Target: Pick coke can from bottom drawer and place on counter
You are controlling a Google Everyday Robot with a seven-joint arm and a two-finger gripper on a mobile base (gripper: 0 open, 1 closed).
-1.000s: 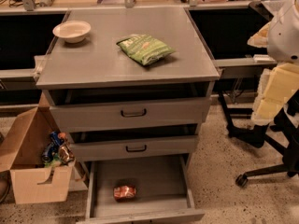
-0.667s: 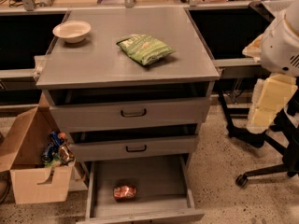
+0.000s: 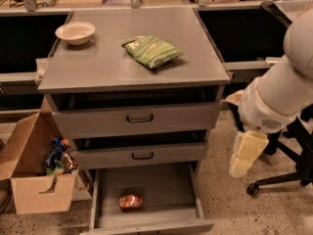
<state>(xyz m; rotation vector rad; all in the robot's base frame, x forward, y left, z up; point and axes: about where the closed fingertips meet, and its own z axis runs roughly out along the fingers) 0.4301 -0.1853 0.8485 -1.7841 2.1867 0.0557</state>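
At the lower left of your frame stands an open cardboard box (image 3: 29,190) with a few colourful packets poking out of it. Above it, at the upper left corner of the counter (image 3: 102,67), you have a pale bowl (image 3: 75,32) sitting upright. Move right along the grey slab and you meet the green snack bag (image 3: 151,50), lying flat near the middle (a little towards the front).

Below the slab, the top drawer front (image 3: 98,121) and the middle drawer front (image 3: 102,156) each stand slightly ajar, black handles facing you. The bottom drawer (image 3: 166,190) is pulled well out at the lower centre of the frame, and the coke can (image 3: 130,201) lies on its side on the drawer floor, near the front and left of centre, touching no wall.

To the right of the cabinet, your white robot arm (image 3: 279,92) slants down from the upper right edge. The gripper (image 3: 240,166) hangs at its lower end, pale yellow, pointing at the speckled floor, beside the drawers and well apart from the can; whether it is spread or pressed together you cannot tell. A black office chair base (image 3: 281,177) sits behind it at the lower right.
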